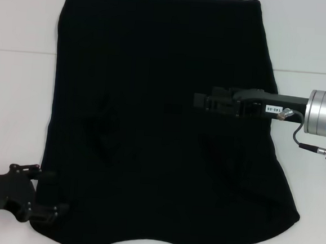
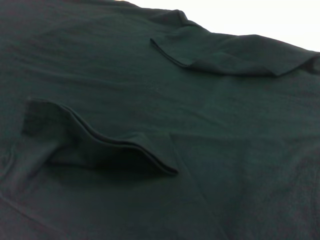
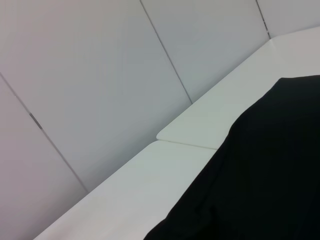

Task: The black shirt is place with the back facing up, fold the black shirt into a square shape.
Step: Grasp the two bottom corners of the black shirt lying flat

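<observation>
On the white counter (image 1: 19, 88) the black shirt (image 1: 162, 127) lies spread flat, sleeves folded in over its body, plain side up. The left claw (image 1: 47, 192) sits at the shirt's near left edge, fingers spread apart. The right claw (image 1: 201, 101) hovers over the shirt's right half; it is open. Pale grey wall panels (image 3: 100, 75) stand behind the counter

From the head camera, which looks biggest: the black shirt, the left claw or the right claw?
1. Black shirt, by far the largest.
2. Left claw and right claw look about alike; both blend into the dark cloth, so I won't rank them.
</observation>
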{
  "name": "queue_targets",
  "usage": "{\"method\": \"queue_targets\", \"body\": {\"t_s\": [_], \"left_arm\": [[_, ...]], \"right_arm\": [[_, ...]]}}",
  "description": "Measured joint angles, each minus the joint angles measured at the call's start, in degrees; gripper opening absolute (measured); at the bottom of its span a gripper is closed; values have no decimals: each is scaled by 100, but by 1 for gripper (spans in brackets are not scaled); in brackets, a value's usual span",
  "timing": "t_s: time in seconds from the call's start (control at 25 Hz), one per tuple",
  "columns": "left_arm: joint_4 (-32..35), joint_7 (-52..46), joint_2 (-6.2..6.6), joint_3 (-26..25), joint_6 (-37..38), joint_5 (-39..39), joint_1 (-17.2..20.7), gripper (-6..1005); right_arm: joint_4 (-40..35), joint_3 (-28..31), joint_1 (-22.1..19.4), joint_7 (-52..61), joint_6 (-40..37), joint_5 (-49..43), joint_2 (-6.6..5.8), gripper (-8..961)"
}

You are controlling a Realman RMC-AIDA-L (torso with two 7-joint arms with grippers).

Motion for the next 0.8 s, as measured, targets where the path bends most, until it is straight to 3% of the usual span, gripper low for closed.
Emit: {"method": "queue_targets", "body": {"t_s": [0.44,0.8], "left_arm": [[412,-50,-35,415,45,214,23,842],[439,-65,-35,461,4,235,-12,842]], "right_arm": [[6,18,10,-1,58,-1,-18,823],[6,58,8,-3,64,-1,-18,823]]}}
